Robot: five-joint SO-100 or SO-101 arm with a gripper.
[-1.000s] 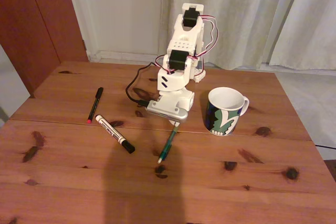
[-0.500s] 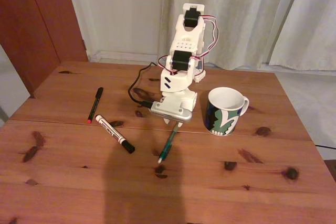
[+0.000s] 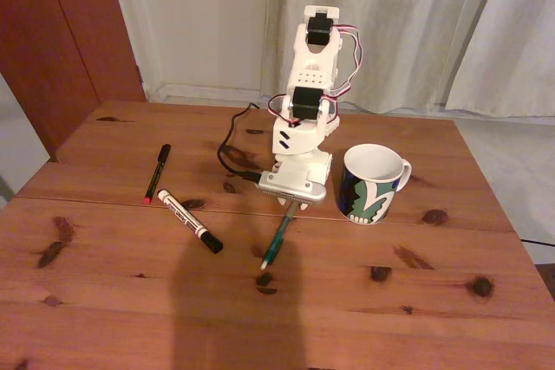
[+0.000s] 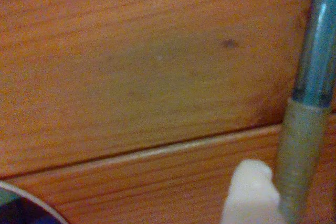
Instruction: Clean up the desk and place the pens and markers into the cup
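Note:
On the desk (image 3: 104, 301) my gripper (image 3: 290, 205) points straight down over the upper end of the slim green pen (image 3: 277, 238), which slants toward the near left. In the wrist view the green pen (image 4: 310, 93) runs along the right edge, touching one white fingertip (image 4: 251, 192) of my gripper (image 4: 257, 198); the other finger is not visible, so the grip is unclear. The white marker with a black cap (image 3: 188, 220) and the black pen with a red tip (image 3: 157, 172) lie to the left. The patterned cup (image 3: 373, 184) stands upright just right of the gripper.
A black cable (image 3: 230, 149) loops on the desk left of the arm base. The desk seam (image 4: 157, 150) crosses the wrist view, with the cup rim (image 4: 21, 195) at its bottom left corner. Curtains hang behind the desk.
The arm has barely moved, and the gripper head has shifted only slightly right toward the cup. The pens, the marker and the cup lie where they were.

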